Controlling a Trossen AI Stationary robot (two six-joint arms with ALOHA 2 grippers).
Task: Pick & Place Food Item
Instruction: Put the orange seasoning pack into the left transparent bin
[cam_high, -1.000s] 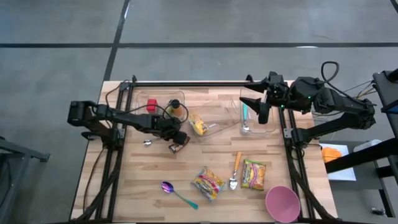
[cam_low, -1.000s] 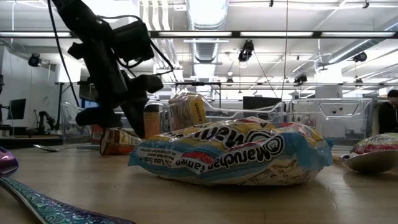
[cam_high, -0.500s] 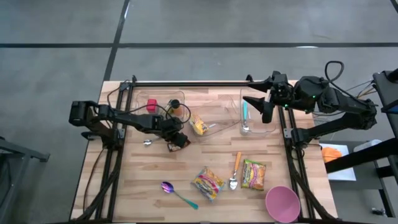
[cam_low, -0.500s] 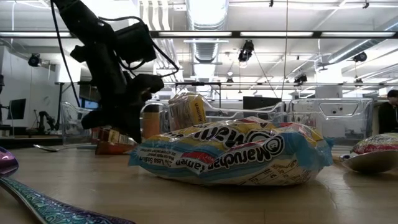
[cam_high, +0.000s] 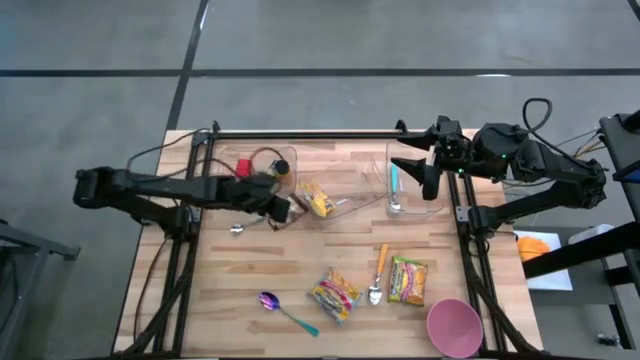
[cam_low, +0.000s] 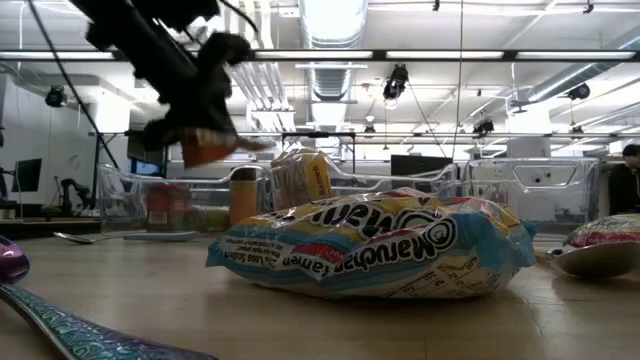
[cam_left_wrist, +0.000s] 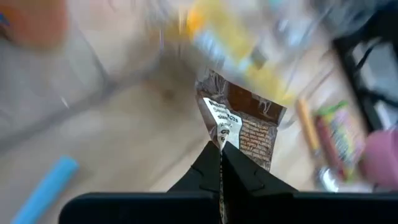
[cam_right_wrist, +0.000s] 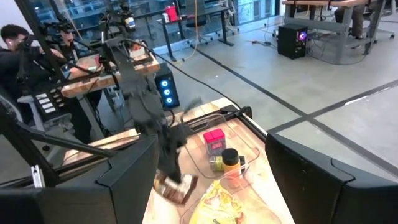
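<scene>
A brown snack packet with a white label (cam_left_wrist: 247, 122) hangs in the air over the table's left half, with my left gripper (cam_high: 276, 207) shut on it. In the low view the packet (cam_low: 206, 146) is well above the tabletop. It hangs just in front of a clear bin (cam_high: 256, 170) that holds a red block and a small bottle. Beside that bin a clear tray (cam_high: 345, 205) holds a yellow packet (cam_high: 318, 198). My right gripper (cam_high: 421, 178) waits open, raised over the right clear bin (cam_high: 437, 195), nothing between its fingers. My left gripper pinches the packet's near crimped end (cam_left_wrist: 220, 134) between its two fingertips. The fingers come slanting down from the table's left side. The packet reaches out beyond the fingertips, lifted clear of the table.
On the near half lie a ramen packet (cam_high: 335, 293), a purple spoon (cam_high: 285, 310), an orange-handled spoon (cam_high: 378, 272), a green-and-red packet (cam_high: 408, 280) and a pink bowl (cam_high: 455, 327). A small metal spoon (cam_high: 238, 229) lies near the left arm.
My left gripper has shut on the brown packet, which lay on the table, and has risen with it, drawing back a little toward the table's left and far side. The packet is now lifted clear of the wood.
</scene>
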